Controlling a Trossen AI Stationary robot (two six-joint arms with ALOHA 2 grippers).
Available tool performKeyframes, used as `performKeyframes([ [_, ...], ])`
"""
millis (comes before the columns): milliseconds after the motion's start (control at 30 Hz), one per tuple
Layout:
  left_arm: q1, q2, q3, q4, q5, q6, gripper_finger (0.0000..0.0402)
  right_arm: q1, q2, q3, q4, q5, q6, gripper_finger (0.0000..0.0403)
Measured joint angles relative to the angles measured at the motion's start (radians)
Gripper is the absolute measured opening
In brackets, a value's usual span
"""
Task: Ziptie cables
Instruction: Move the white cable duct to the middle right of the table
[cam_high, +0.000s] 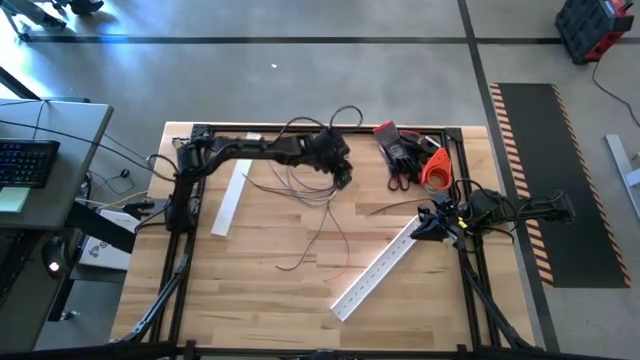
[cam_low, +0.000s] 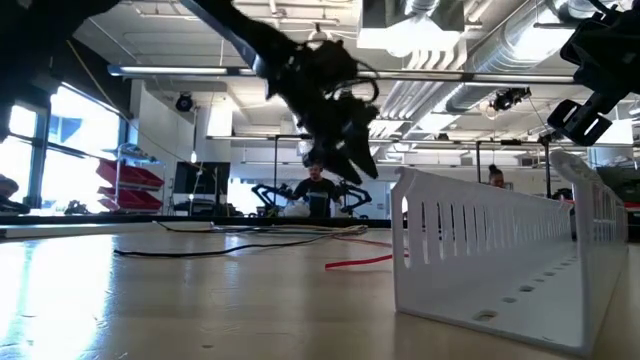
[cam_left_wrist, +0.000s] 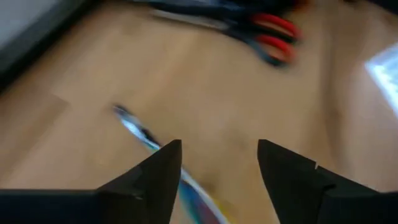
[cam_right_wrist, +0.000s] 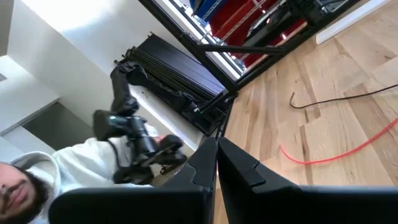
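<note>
1. Nearest us in the low view stands a slotted white channel strip (cam_low: 500, 255), lying diagonally on the wooden surface (cam_high: 260, 290), apparently kept clear of the work.
2. Our right end effector (cam_high: 432, 222) waits at the surface's right edge by that strip, its fingers pressed together on nothing. Its wrist view shows a person beyond the edge.
3. A thin red strand (cam_low: 358, 262) lies loose mid-surface.
4. The cables (cam_high: 310, 190) sprawl across the middle and far part of the surface.
5. Our left end effector (cam_high: 342, 172) hovers above the bunch's far right side, fingers half open and empty; a colourful wire (cam_left_wrist: 140, 130) lies just ahead of one finger, so we judge it positioned to gather strands.
6. Farthest, the red and black tool heap (cam_high: 410, 152) sits at the back.
</note>
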Motion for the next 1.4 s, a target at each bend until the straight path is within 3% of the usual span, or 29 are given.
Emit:
performKeyframes([
  [133,0.052,0.072,0.000,0.045,-0.013,0.022,0.0213,0.000,0.000,0.000,0.000,0.000,0.000,0.0000],
  [267,0.032,0.065,0.002,0.056,-0.025,0.026,0.0212,0.000,0.000,0.000,0.000,0.002,0.000,0.0000],
  [467,-0.001,0.066,0.001,0.019,-0.179,0.031,0.0212,0.000,0.000,0.000,0.000,0.001,0.000,0.0000],
  [633,-0.030,0.061,0.004,-0.053,-0.122,-0.044,0.0212,0.000,0.000,0.000,0.000,0.001,0.000,0.0000],
  [767,-0.111,0.054,0.002,-0.111,-0.031,-0.021,0.0212,0.000,0.000,0.000,0.000,0.001,0.000,0.0000],
  [900,-0.240,0.003,0.003,-0.250,0.111,0.161,0.0212,0.000,0.000,0.000,0.000,0.000,0.000,0.0000],
  [1000,-0.365,-0.030,0.003,-0.383,0.125,0.294,0.0212,0.000,0.000,0.000,0.000,0.000,0.000,0.0000],
  [1100,-0.481,-0.026,0.003,-0.441,0.161,0.277,0.0211,0.000,0.000,0.000,0.000,0.000,0.000,0.0000],
  [1167,-0.546,-0.003,0.003,-0.416,0.179,0.231,0.0206,0.000,0.000,0.000,0.000,0.000,0.000,0.0000],
  [1267,-0.622,0.034,0.002,-0.329,0.129,0.165,0.0190,0.000,0.000,0.000,0.000,0.000,0.000,0.0000],
  [1400,-0.656,0.092,0.003,-0.112,0.141,0.095,0.0160,0.000,0.000,0.000,0.000,0.000,0.000,0.0000],
])
